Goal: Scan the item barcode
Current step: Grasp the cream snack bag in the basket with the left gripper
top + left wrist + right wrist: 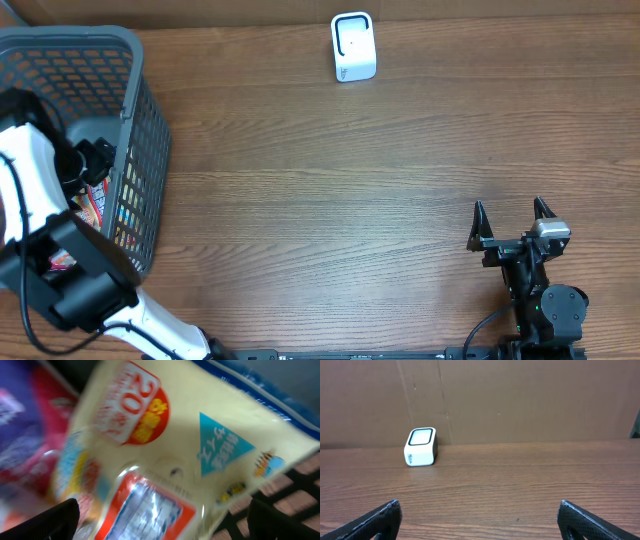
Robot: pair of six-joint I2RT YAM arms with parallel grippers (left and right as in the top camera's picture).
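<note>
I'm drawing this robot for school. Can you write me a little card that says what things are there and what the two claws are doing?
Basket: grey, at the left of the table, packets inside
Scanner: small white box at the far side, standing alone
Left gripper: down in the basket, jaws wide apart over a yellow packet
Right gripper: open, holding nothing, front right
Barcode scanned: not yet, nothing is near the scanner
</note>
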